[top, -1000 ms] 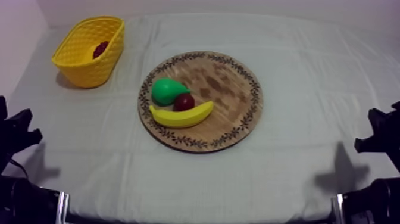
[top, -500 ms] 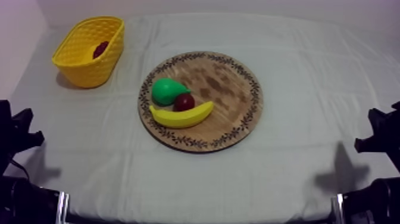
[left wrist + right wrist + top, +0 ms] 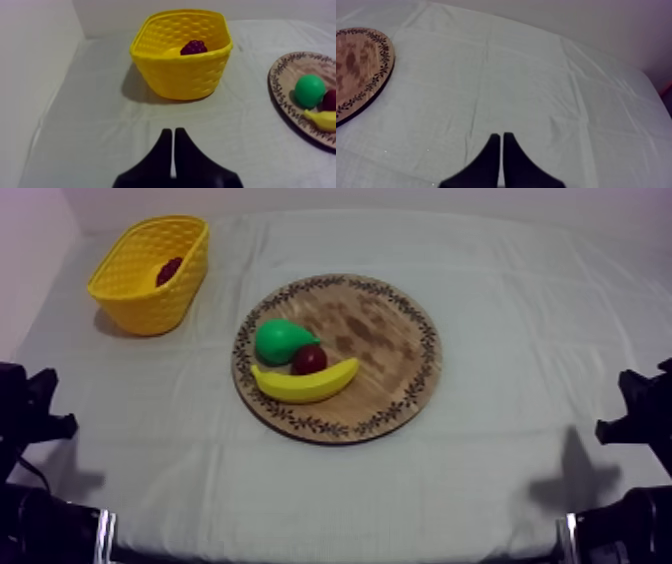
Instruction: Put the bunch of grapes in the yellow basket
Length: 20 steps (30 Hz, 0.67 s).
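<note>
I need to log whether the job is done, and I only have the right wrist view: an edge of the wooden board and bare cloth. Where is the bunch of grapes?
Observer: The bunch of grapes lies inside the yellow basket, at the table's far left.
Operator: What else is out there?
Observer: A pear, a small red fruit and a banana lie close together on the left part of the wooden board.
Operator: And the other arm?
Observer: The left gripper is shut on nothing, short of the basket and pointing at it.
</note>
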### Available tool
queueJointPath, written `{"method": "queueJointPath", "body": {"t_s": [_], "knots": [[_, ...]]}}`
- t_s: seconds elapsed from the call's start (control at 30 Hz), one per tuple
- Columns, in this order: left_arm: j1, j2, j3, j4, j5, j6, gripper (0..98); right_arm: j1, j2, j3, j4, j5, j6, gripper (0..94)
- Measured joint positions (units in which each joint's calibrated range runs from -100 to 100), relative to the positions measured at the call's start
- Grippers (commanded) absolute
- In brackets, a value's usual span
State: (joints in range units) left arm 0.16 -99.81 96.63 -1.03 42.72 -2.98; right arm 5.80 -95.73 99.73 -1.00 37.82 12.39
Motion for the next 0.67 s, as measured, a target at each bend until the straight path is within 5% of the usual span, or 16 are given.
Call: {"method": "queueJointPath", "body": {"t_s": [0.67], "knots": [[0.1,0.0,1.2,-0.64,-3.6,1.4,0.0,0.0,0.0,0.0,0.0,0.0,0.0,0.2]]}}
